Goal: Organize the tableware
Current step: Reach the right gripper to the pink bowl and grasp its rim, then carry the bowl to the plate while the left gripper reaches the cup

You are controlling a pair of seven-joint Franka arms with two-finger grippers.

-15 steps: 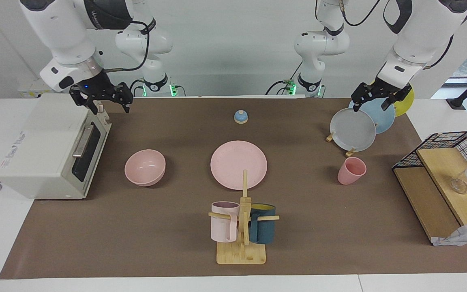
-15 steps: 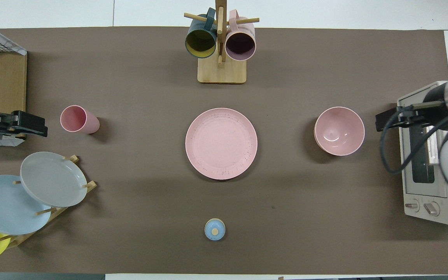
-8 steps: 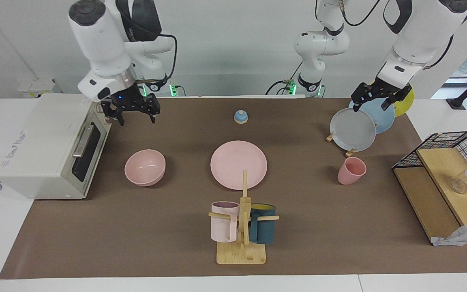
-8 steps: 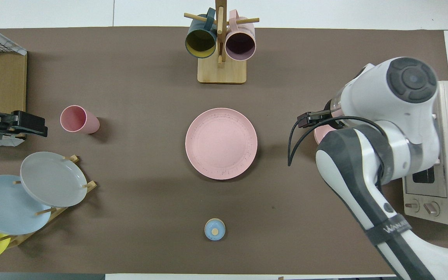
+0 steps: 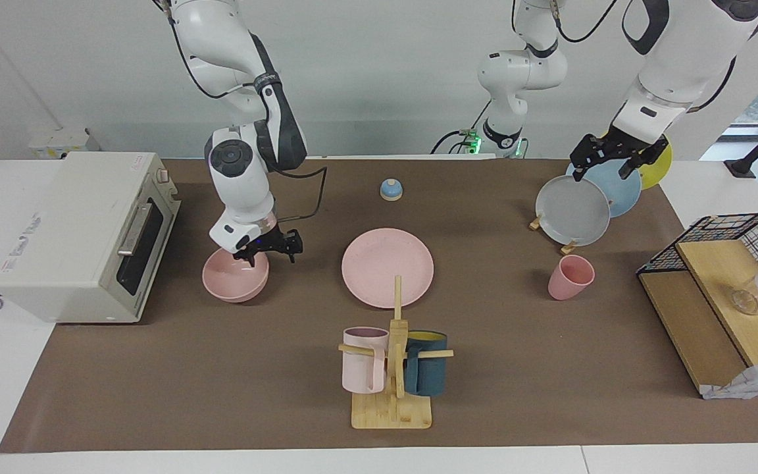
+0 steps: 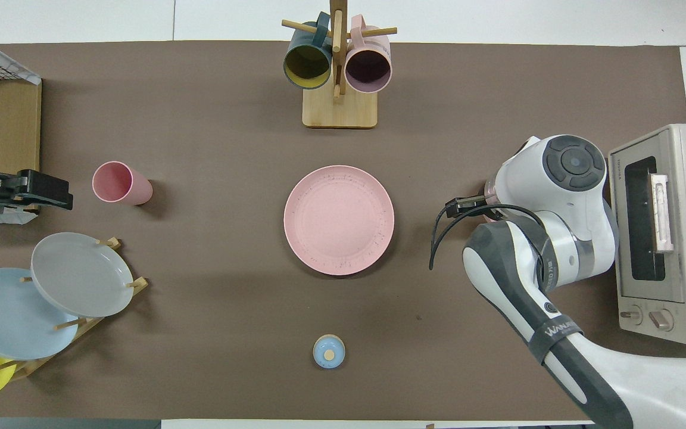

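The pink bowl (image 5: 233, 282) sits in front of the toaster oven's door, beside the pink plate (image 5: 387, 267) at the mat's middle. My right gripper (image 5: 268, 253) is open and low at the bowl's rim on the plate's side, one finger over the bowl's inside and one outside it. In the overhead view my right arm hides almost all of the bowl. The plate (image 6: 339, 220) is bare. The pink cup (image 5: 570, 277) stands upright toward the left arm's end, also in the overhead view (image 6: 120, 183). My left gripper (image 5: 608, 160) is open and waits in the air over the plate rack.
A toaster oven (image 5: 76, 230) stands at the right arm's end. A mug tree (image 5: 393, 368) with a pale pink and a teal mug stands farther out than the plate. A rack (image 5: 573, 210) holds grey, blue and yellow plates. A small blue bell (image 5: 391, 189) lies nearer the robots. A wire-and-wood shelf (image 5: 714, 289) stands beside the cup.
My right arm swung from over the toaster oven toward the plate and came down to the bowl's rim. The left arm and all tableware stayed put.
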